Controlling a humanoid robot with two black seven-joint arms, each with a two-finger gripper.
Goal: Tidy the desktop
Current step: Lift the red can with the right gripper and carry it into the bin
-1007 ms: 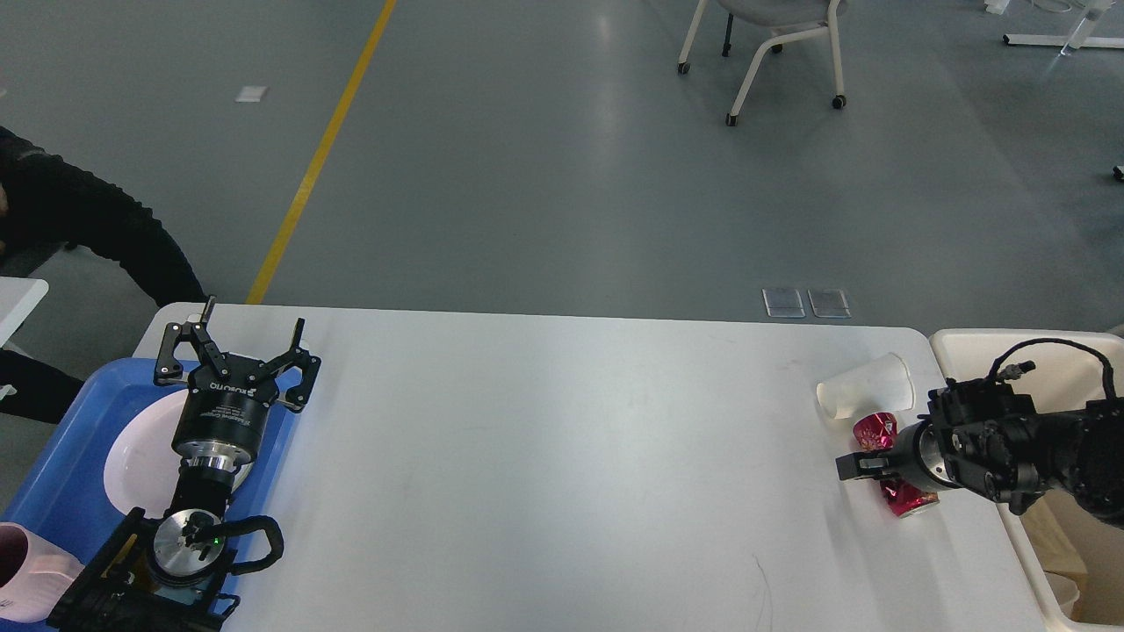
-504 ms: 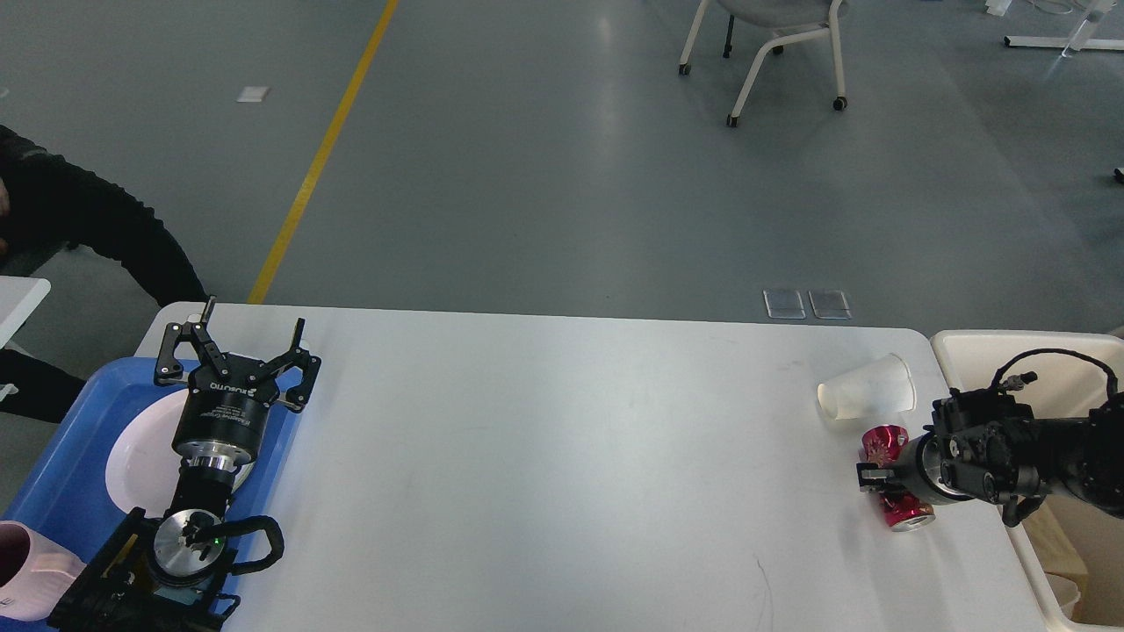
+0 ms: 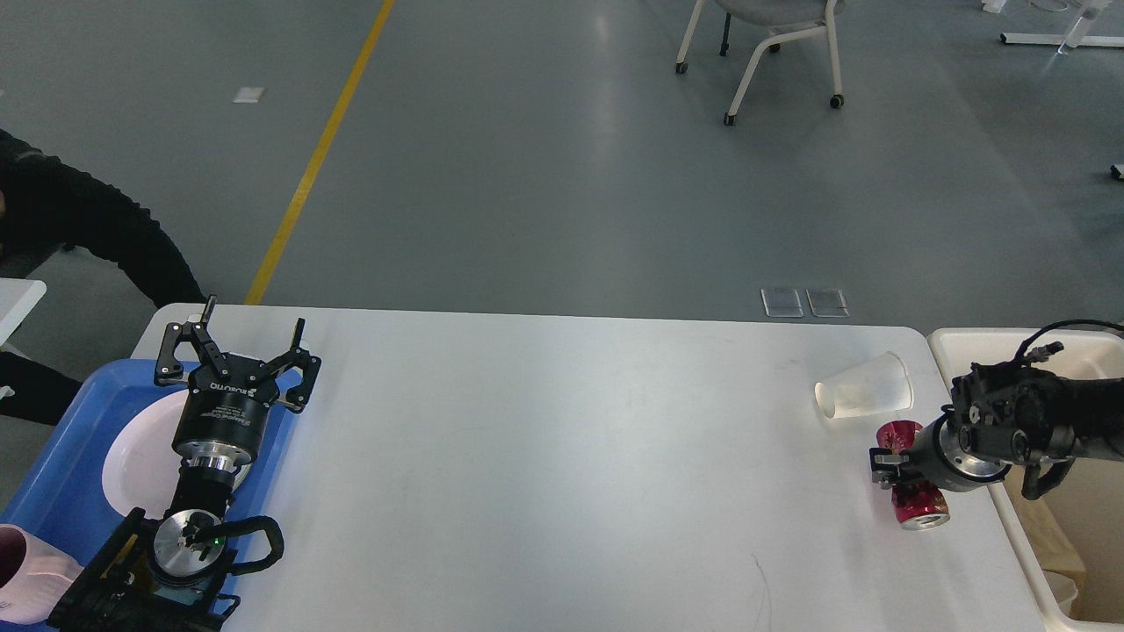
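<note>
- Since a second ago, your right gripper [image 3: 889, 463] has carried the crushed red metal can [image 3: 913, 491], pinched, toward the cream-coloured rectangular bin [image 3: 970, 344].
- Your large white desktop [image 3: 562, 456] fills the foreground; a clear plastic cup [image 3: 865, 386] lies tipped there, left to clear.
- Your left gripper [image 3: 235, 347] hovers spread over the blue plastic tray [image 3: 61, 474].

**Right gripper on can, left idle over tray**

Right gripper [image 3: 894, 465] clamped on crushed red can [image 3: 913, 502] near desktop [image 3: 562, 456] right edge. Clear cup [image 3: 864, 397] lies tipped just beyond. Left gripper [image 3: 237, 347] spread wide above blue tray [image 3: 61, 474] with white plate [image 3: 140, 456].
</note>
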